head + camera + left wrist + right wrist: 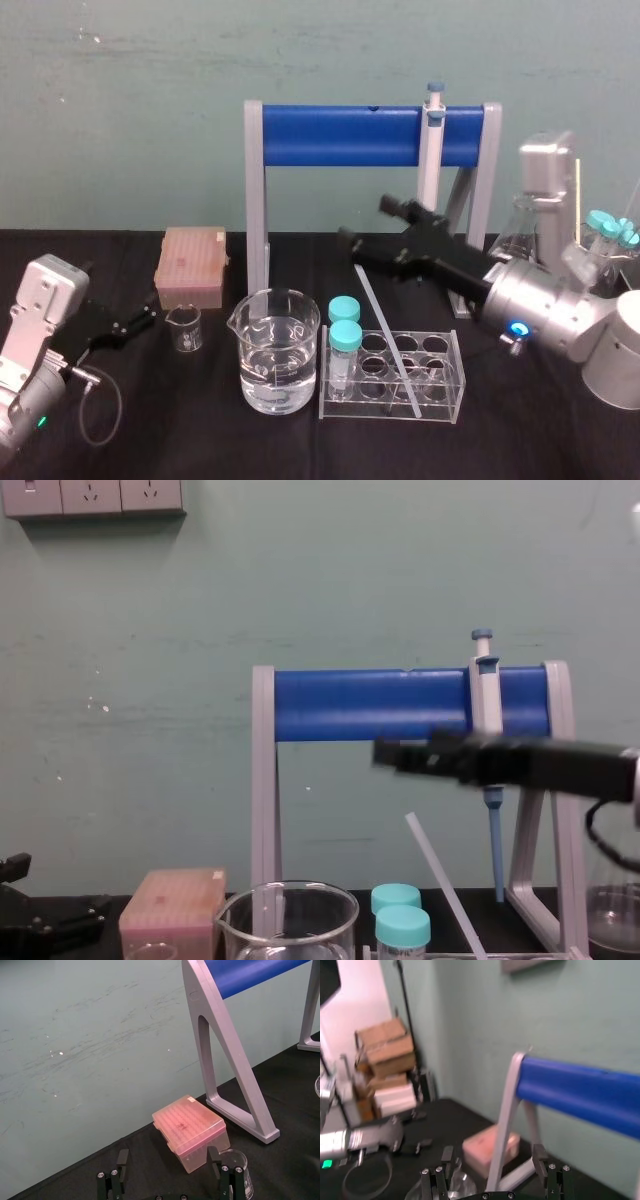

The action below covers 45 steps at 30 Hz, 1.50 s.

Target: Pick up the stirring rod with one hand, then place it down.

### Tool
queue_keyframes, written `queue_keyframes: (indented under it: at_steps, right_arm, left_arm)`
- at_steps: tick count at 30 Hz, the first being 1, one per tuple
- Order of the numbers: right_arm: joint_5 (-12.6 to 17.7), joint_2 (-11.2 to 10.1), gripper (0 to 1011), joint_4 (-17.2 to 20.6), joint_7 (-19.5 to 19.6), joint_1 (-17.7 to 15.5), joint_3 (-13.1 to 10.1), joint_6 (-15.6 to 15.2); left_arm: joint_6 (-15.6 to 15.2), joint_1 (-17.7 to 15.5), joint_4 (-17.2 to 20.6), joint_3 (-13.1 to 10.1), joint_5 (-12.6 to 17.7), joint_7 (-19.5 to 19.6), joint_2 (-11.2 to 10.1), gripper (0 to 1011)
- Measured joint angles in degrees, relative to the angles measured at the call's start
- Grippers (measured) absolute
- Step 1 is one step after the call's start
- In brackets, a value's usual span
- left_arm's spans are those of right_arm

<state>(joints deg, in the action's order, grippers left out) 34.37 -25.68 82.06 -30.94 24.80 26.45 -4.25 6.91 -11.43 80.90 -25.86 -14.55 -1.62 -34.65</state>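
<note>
- Fingers of the left gripper (pixel 138 322) stand apart and empty, low at the table's left
- Pink tip box (pixel 190 265) and beaker (pixel 279 350) stand further in
- Stirring rod (pixel 385 335) leans tilted in the clear tube rack (pixel 452 385)
- Right gripper (pixel 365 220) hovers above the rod's upper end, apart from it, fingers spread, holding nothing

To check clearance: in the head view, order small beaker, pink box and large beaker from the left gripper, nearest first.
1. Small beaker, beside the left gripper.
2. Pink box, farther back.
3. Large beaker, centre table.
</note>
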Motion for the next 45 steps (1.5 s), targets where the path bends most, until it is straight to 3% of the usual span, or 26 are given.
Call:
queue_keyframes:
  at_steps: [6,11,38,45]
  right_arm:
    - [-2.9,-0.4,1000,-1.7,0.3,1.6,3.5,-4.8]
    - [-3.8,-0.4,1000,-2.7,0.6,2.0,4.5,-6.5]
    - [-5.2,-0.3,1000,-3.7,1.1,1.8,5.2,-7.8]
    - [-5.1,-0.3,862,-3.6,1.1,1.8,5.2,-7.8]
  left_arm:
    - [0.0,0.0,0.0,0.0,0.0,0.0,0.0,1000]
    - [0.0,0.0,0.0,0.0,0.0,0.0,0.0,1000]
    - [0.0,0.0,0.0,0.0,0.0,0.0,0.0,1000]
    - [0.0,0.0,0.0,0.0,0.0,0.0,0.0,1000]
